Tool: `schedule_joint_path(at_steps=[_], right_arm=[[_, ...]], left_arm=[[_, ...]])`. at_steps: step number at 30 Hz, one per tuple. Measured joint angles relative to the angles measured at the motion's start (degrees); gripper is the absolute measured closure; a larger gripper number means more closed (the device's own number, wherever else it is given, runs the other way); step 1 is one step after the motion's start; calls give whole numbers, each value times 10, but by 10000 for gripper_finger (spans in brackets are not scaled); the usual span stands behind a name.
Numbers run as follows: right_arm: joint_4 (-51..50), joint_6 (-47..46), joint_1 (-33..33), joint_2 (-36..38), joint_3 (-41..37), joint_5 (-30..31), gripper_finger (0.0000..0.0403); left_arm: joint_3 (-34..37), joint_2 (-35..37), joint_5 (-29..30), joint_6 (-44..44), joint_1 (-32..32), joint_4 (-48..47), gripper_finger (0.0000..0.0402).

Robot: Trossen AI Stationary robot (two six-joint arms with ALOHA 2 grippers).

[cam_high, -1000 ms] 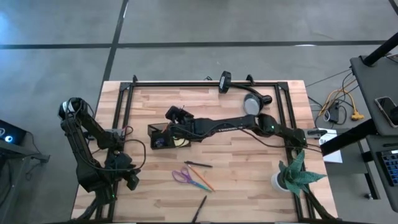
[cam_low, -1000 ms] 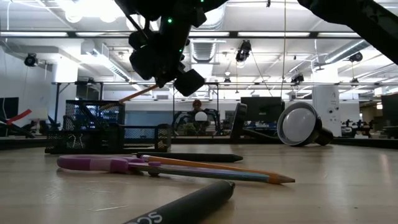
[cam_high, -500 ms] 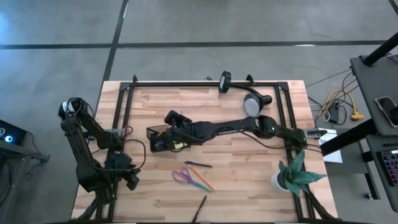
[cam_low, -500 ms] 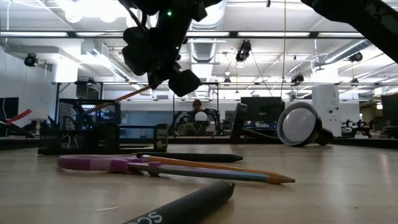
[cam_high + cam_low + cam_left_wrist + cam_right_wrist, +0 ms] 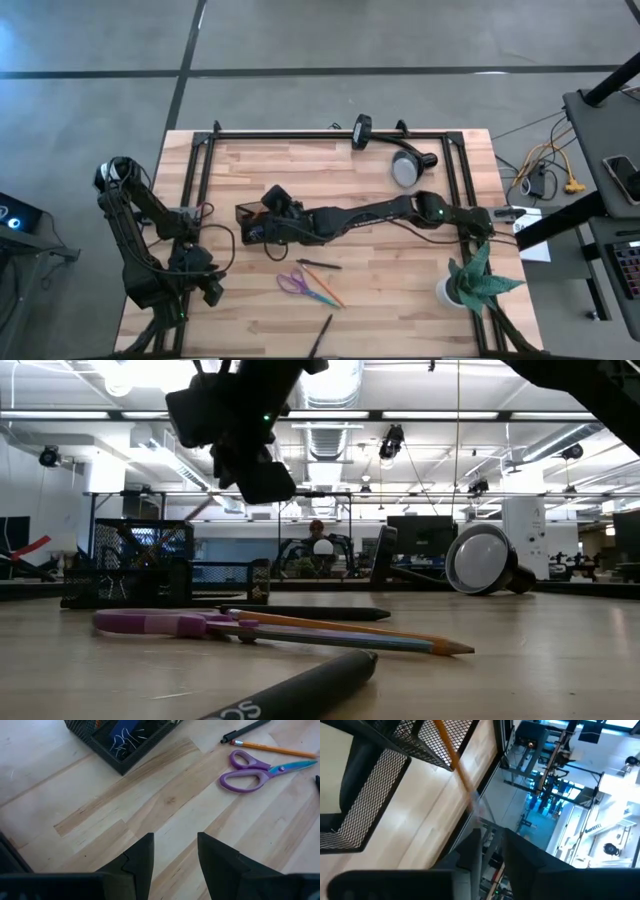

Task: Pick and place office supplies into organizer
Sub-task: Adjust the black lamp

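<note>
The black mesh organizer stands left of the table's middle. An orange pencil leans in it, lower end inside, shaft against the rim, upper end free. My right gripper hovers over the organizer, slightly open, with nothing between its fingers and the pencil's upper end just ahead of them. On the table nearer the front lie purple scissors, a second pencil, a black pen and a dark marker. My left gripper waits open at the near left.
A black dome lamp lies at the far right, and a green plant in a white pot stands at the near right. A black rail frame runs along the table's far and side edges. Bare wood lies between the organizer and the left arm.
My right gripper has swung toward the table's left and near edges, rolling at the wrist and rising a little. It has let go of the orange pencil, whose upper end it held before. The pencil now leans free in the organizer.
</note>
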State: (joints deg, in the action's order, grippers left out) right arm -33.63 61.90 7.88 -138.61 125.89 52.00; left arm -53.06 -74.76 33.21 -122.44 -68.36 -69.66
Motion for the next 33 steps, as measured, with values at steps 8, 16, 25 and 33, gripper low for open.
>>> schedule_joint_path(at_steps=[8,16,25,33], right_arm=[[0,-15,7,0,0,1,299],[-83,-242,14,9,24,161,301],[-530,-1030,-65,138,-1,-136,311],[-537,-1065,-182,267,-101,-246,312]], left_arm=[[0,0,0,1,0,1,269],[0,5,0,0,0,2,269],[0,39,65,-2,3,1,269],[8,83,80,-2,18,-2,269]])
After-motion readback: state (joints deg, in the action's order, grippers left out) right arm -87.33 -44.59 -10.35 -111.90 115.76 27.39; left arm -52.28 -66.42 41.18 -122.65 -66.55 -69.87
